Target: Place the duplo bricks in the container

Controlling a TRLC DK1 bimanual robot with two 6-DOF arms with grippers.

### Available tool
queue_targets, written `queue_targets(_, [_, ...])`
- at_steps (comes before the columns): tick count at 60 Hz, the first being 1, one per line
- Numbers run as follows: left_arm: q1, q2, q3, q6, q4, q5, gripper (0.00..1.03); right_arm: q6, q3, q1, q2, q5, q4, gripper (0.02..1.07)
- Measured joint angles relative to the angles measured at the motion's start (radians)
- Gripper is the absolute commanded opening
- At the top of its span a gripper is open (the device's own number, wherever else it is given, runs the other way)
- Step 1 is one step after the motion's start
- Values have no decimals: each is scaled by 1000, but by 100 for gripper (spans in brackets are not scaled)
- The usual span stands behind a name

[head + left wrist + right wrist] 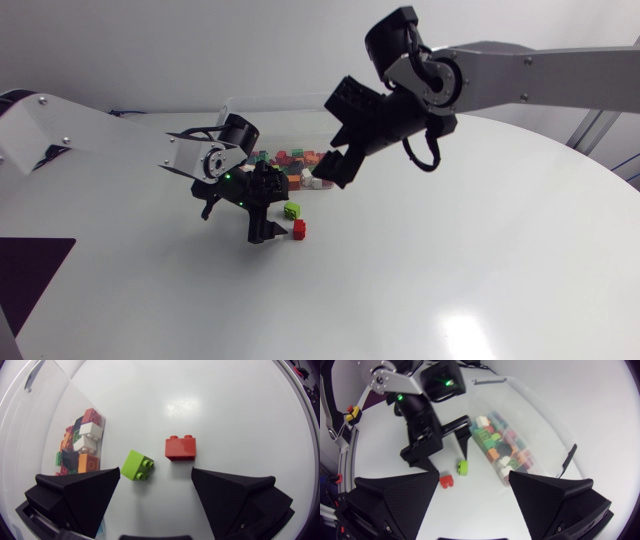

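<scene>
My left end effector [156, 474] stands spread; ahead, the red plastic duplo brick [180, 448] looks light, rigid, slick; I'd pinch its flat sides.

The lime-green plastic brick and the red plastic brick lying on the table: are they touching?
Apart. The left wrist view shows a strip of bare white table between the lime-green plastic brick and the red plastic brick.
</scene>
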Motion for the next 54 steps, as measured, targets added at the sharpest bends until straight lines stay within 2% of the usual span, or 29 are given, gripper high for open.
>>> queue_targets(23, [13,150,238,124,-197,33,96,-23,-261,62,-70,-30,58,102])
queue_targets(29, [13,172,281,142,-231,38,91,-26,-305,68,-70,-31,78,102])
queue_targets(35, [12,196,332,149,-280,42,82,-26,-327,77,-70,-31,97,102])
queue_targets(44, [11,223,394,174,-362,43,61,-26,-336,81,-70,-31,107,102])
queue_targets(45, [10,223,396,175,-368,44,56,-26,-336,81,-70,-31,107,102])
queue_targets(48, [10,223,397,179,-375,43,51,-26,-336,81,-70,-31,111,102])
queue_targets(54, [10,223,397,186,-387,43,51,-26,-336,81,-70,-32,123,102])
